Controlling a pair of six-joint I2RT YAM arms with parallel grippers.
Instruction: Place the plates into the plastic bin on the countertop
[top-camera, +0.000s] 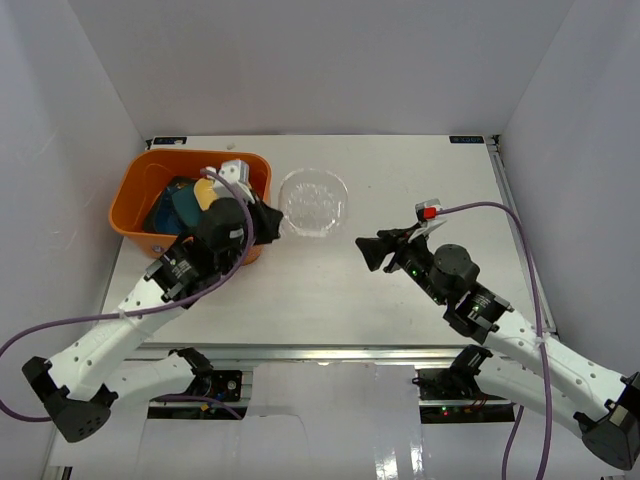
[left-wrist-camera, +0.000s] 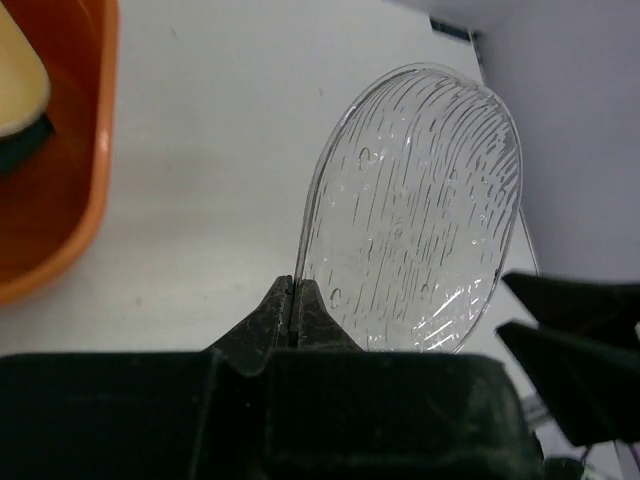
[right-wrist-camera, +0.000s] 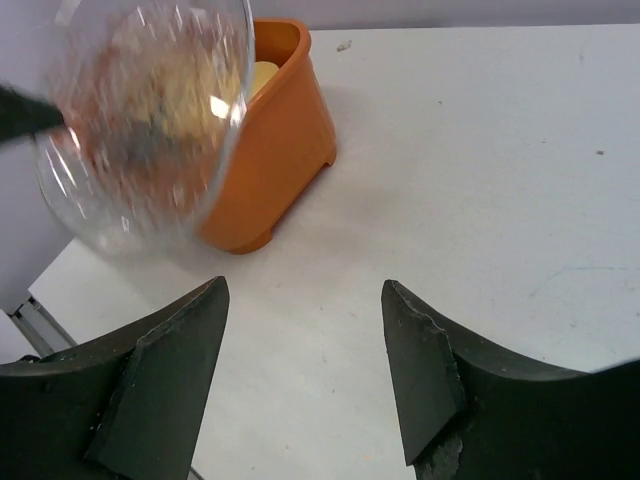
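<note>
My left gripper is shut on the rim of the small clear glass round plate and holds it lifted beside the bin's right side. In the left wrist view the jaws pinch the plate's edge and the plate stands tilted above the white countertop. The orange plastic bin at the back left holds a dark teal plate and a small yellow plate. My right gripper is open and empty over the middle of the countertop, pointing at the bin.
White walls close in the countertop at the back and on both sides. A metal rail runs along the front edge. The right gripper's open fingers show in the left wrist view.
</note>
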